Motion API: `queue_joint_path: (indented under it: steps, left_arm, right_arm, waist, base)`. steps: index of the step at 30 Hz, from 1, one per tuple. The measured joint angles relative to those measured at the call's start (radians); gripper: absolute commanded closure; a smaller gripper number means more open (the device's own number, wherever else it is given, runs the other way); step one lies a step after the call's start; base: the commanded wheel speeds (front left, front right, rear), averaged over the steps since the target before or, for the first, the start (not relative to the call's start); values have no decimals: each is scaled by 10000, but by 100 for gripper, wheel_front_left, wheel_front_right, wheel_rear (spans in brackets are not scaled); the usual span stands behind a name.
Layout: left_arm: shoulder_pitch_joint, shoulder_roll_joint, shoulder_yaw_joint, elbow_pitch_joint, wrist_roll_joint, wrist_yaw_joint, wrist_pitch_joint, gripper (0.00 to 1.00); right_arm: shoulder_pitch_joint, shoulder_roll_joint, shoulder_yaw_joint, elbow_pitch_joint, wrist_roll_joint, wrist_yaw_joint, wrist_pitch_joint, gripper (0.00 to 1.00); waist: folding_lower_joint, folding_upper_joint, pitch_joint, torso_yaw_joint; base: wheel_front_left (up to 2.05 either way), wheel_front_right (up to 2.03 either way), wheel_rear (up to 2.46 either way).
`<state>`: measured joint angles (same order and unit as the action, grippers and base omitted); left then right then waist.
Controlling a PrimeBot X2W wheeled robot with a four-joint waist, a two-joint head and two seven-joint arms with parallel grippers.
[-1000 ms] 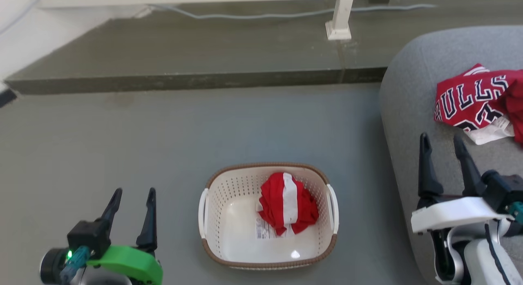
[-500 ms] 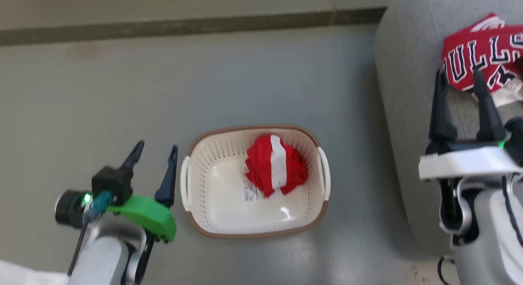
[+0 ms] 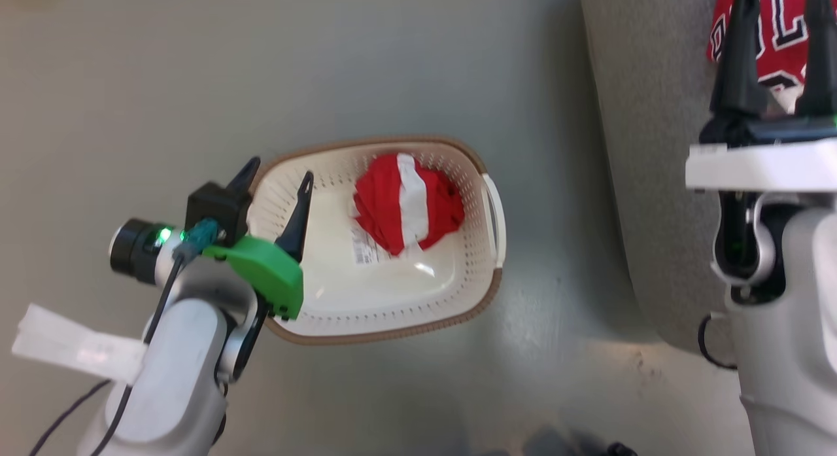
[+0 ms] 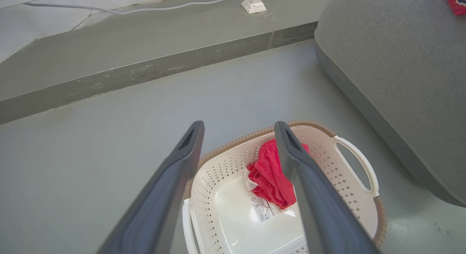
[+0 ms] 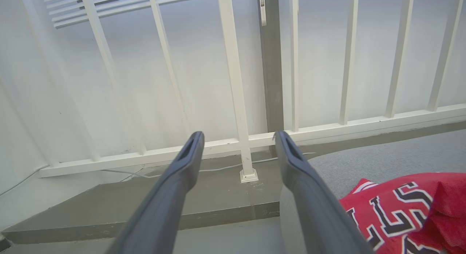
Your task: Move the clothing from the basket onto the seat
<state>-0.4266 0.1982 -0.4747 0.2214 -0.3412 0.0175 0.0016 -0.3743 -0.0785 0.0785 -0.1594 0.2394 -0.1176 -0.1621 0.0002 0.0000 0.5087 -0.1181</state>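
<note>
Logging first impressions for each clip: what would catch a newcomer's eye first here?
A crumpled red garment with a white stripe sits in the cream basket on the grey floor, with the left arm's open fingers poised over the basket's left end. To the right, a red BULLS jersey lies on the grey sofa seat.

Basket [image 3: 366, 315] was set on the floor [image 3: 163, 83], with one garment [image 3: 405, 204] left inside; the seat [image 3: 644, 148] was placed off to its right, jersey [image 3: 781, 31] laid on top.

Glossy plastic basket [image 3: 392, 292], cloth clothing [image 3: 405, 204], matt fabric seat [image 3: 647, 148]
</note>
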Motion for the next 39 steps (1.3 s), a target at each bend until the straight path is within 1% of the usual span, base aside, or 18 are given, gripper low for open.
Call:
queue_joint_path:
  steps: [7,14,18,20,22,28,39]
  left_arm:
    - [-911,-270,-75,652,33,-98,171,0]
    - [-1772,-276,-75,1392,119,-201,341,0]
    - [-2116,-278,-130,1910,182,-357,341,0]
    - [-2223,-278,-201,2159,383,-397,339,0]
    - [-2337,-280,-320,2414,472,-531,330,0]
    - [-2572,-297,-546,3164,569,-792,267,0]
    - [-3145,-330,-759,4268,690,-943,224,0]
  right_arm:
    - [-1166,90,245,-25,176,25,-4,0]
    - [-2192,138,320,-27,428,25,-125,0]
    - [-2657,157,336,42,520,23,-274,0]
    - [-2818,161,334,132,527,23,-326,0]
    - [-2937,169,332,280,575,23,-401,0]
    - [-3200,178,316,591,612,19,-554,0]
    - [-3402,219,299,838,700,17,-692,0]
  waist:
    - [-1,0,986,-393]
    - [-1,0,1967,-863]
    - [-1,0,2488,-1155]
    - [-1,0,2714,-1314]
    - [-1,0,2904,-1482]
    - [-1,0,3267,-1960]
    - [-1,0,3524,-2553]
  base:
    - [0,0,0]
    - [0,0,0]
    - [0,0,0]
    - [0,0,0]
    - [0,0,0]
    - [0,0,0]
    - [0,0,0]
